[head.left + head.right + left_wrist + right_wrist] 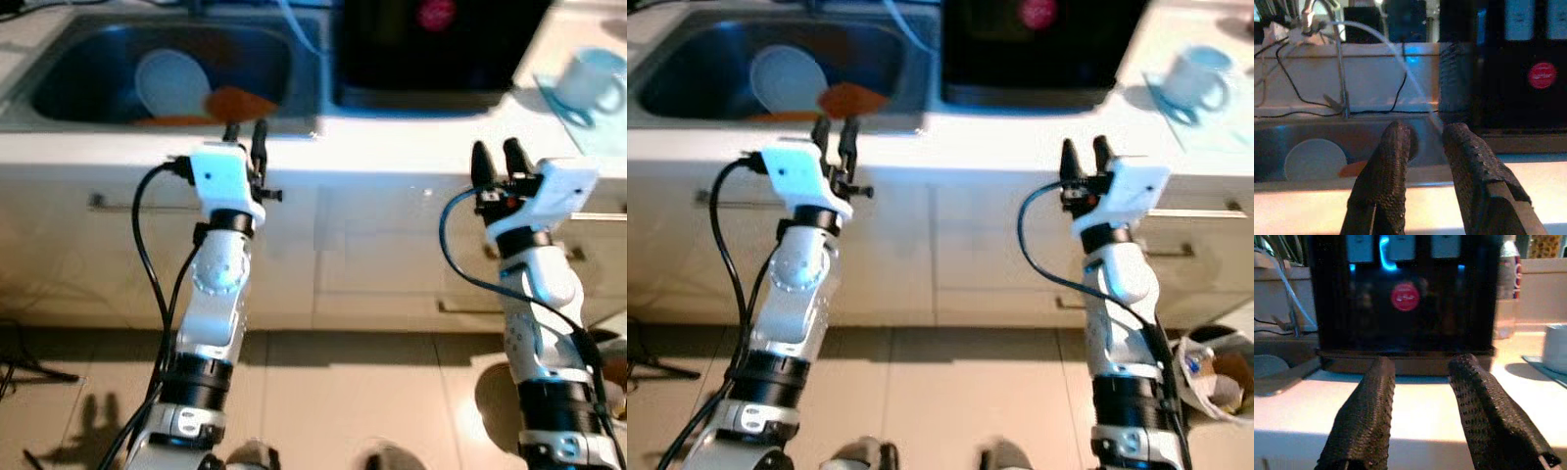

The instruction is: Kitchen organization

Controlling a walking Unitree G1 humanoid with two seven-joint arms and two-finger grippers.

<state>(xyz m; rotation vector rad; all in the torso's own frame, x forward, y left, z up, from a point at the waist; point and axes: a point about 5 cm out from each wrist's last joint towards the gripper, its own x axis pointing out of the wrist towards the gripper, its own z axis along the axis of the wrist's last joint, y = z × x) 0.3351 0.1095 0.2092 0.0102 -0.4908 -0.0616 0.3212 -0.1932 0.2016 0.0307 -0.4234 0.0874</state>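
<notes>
A white plate leans in the steel sink beside an orange dish, as my left gripper and right gripper hover empty, fingers parted, at the counter edge.

One plate, one mug

home kitchen: sink, counter, cabinets

plate: white | mug: pale blue | appliance: black (red round badge)
</notes>
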